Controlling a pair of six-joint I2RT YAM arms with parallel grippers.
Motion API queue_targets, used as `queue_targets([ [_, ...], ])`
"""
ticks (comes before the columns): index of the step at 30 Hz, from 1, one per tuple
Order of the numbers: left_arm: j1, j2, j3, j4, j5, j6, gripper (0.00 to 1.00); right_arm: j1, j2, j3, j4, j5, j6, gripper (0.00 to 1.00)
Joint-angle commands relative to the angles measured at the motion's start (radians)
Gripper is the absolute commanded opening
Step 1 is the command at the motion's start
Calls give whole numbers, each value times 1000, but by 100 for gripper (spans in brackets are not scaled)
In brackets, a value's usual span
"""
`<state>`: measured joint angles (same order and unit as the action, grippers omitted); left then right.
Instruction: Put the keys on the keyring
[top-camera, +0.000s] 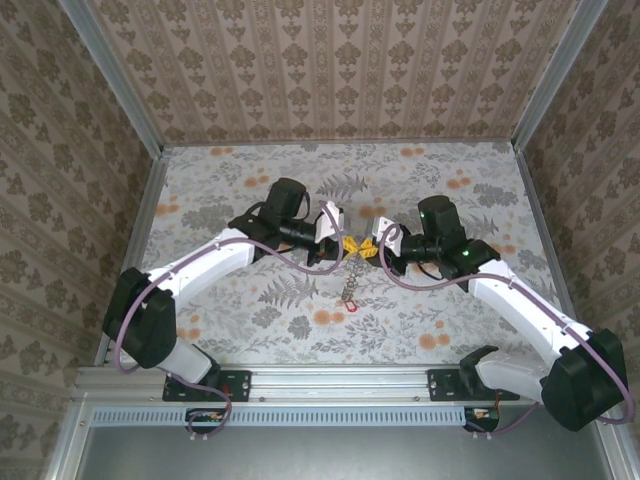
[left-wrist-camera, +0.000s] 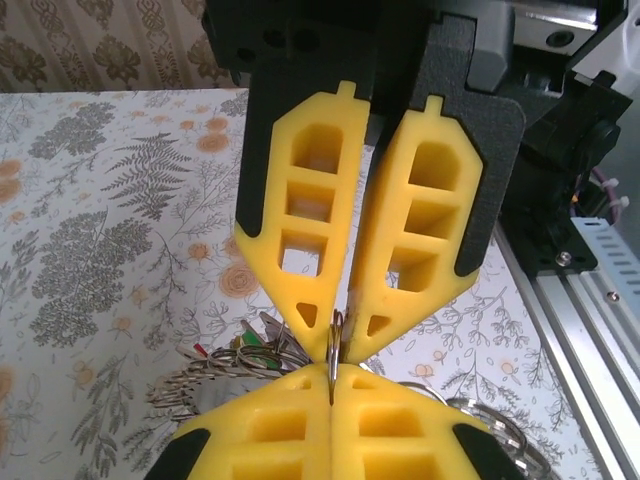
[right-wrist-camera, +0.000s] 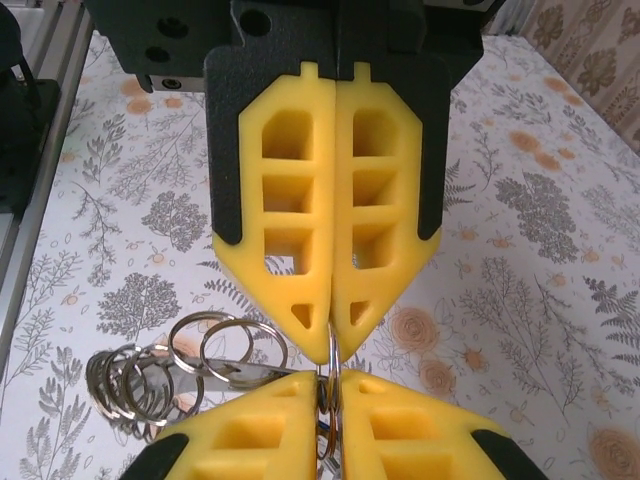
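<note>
Above the middle of the table my two grippers meet tip to tip. The left gripper is shut on a thin metal ring of the keyring. The right gripper faces it and is part open around the same small rings, its jaws a sliver apart. From the grip the keyring trails toward the near edge as a chain of grey rings. A red-edged tag lies at its end. More rings fan out to the left in the right wrist view. Green and red tags show among the rings in the left wrist view.
The floral tabletop is boxed in by papered walls on three sides. An aluminium rail with the arm bases runs along the near edge. Open tabletop lies all round the grippers.
</note>
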<state>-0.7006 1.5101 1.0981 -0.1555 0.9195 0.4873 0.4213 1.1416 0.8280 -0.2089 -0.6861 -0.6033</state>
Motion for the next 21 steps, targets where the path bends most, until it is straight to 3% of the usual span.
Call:
queue_targets([
  [1,12,-44,-19,139,107,-75,0,-6,-19,-34,121,-37,66,12],
  [9,13,-58,-68,240,118,-134,0,-7,-13,-61,148,-20,83,12],
  [13,12,-64,-76,247,98,-135,0,-9,-10,-45,112,-45,74,1],
  [17,-6,-58,-33,82,7,-26,1,-9,0,3,27,-37,37,0],
  [21,-28,-47,3,-40,-92,58,9,-9,4,40,-37,-31,-8,0],
])
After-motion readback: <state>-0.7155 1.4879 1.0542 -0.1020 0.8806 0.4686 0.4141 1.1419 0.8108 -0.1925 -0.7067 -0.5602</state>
